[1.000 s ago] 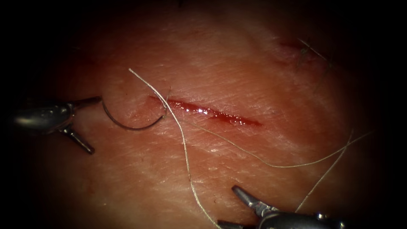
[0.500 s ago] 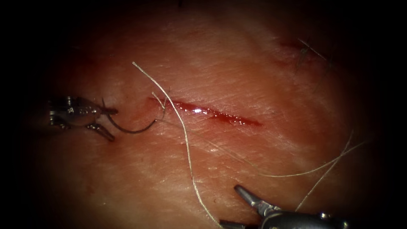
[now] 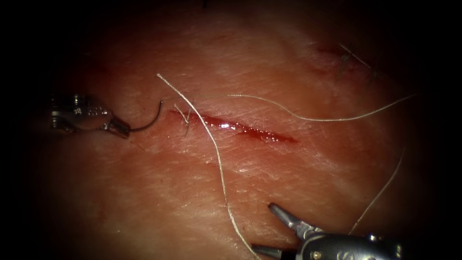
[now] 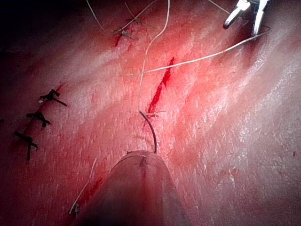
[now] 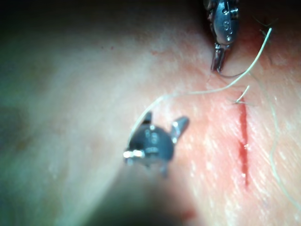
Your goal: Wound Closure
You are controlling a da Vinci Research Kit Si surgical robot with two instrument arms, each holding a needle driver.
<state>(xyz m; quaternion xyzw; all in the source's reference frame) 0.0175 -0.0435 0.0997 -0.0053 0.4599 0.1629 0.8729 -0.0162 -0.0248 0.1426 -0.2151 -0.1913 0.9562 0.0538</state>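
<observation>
**Needle held by left tool, clear of the tissue, left of the cut**

Needle (image 3: 150, 120): dark curved wire, lying just above the tissue (image 3: 250, 183) on the left side of the cut (image 3: 236, 127). Left tool (image 3: 118, 128) has its jaws clamped on one end of the curve; the rest arcs up and to the right, free end close to the left end of the cut. Neither end seen buried in the tissue. Left wrist view shows the same needle (image 4: 149, 132) rising from the tool's own tip toward the cut (image 4: 160, 89).

Thread (image 3: 216, 154): pale strand running from the needle's free end rightward over the upper tissue to the far right. A second strand crosses the cut's left end diagonally and runs down toward the right tool. A short cut end of thread (image 3: 183, 115) stands at the cut's left end.

Right tool (image 3: 276, 231): low in the endoscope view, below the cut, jaws spread apart, holding nothing. In the right wrist view its parted jaws (image 5: 162, 125) sit left of the cut (image 5: 243, 141), thread (image 5: 202, 92) passing just beside them; the left tool (image 5: 217, 63) is seen beyond, gripping the needle.

Red fluid (image 3: 226, 125) glistens along the cut. Dark older stitches (image 4: 37, 115) show in the left wrist view, well apart from the cut.
</observation>
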